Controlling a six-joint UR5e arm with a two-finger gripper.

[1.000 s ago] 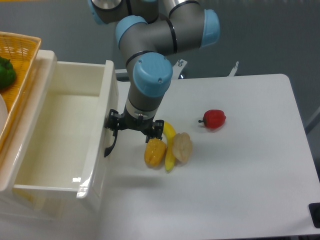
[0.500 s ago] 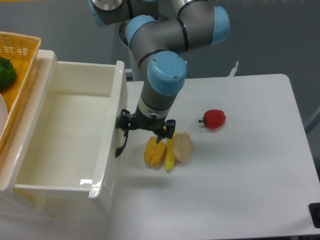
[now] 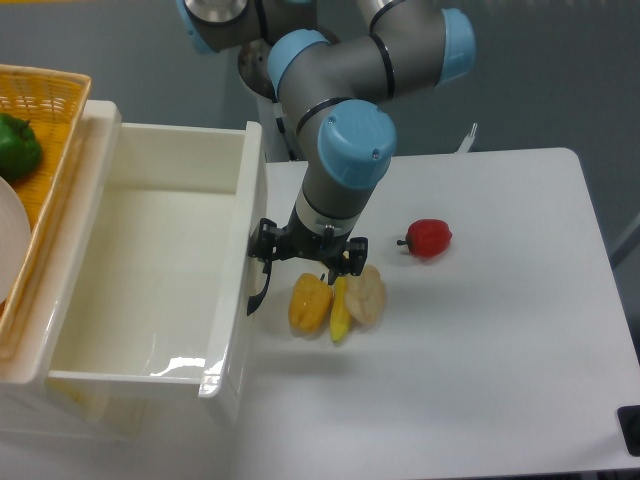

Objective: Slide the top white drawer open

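Note:
The top white drawer (image 3: 150,260) stands pulled far out to the right, with its deep, empty inside showing. Its front panel (image 3: 243,250) faces the table, and the black curved handle (image 3: 256,294) hangs on it. My gripper (image 3: 307,262) points down right beside the front panel. Its fingers look spread, and the left finger (image 3: 264,246) sits at the top of the handle, seemingly hooked behind it. The wrist hides the exact contact.
An orange-yellow fruit (image 3: 310,305), a banana (image 3: 340,312) and a beige piece (image 3: 366,295) lie right under and beside the gripper. A red pepper (image 3: 429,237) lies further right. A yellow wicker basket (image 3: 50,105) with a green pepper (image 3: 18,146) sits on top of the cabinet at the left.
The gripper has moved right with the handle. The drawer's front panel has slid right with it, so the drawer is further open.

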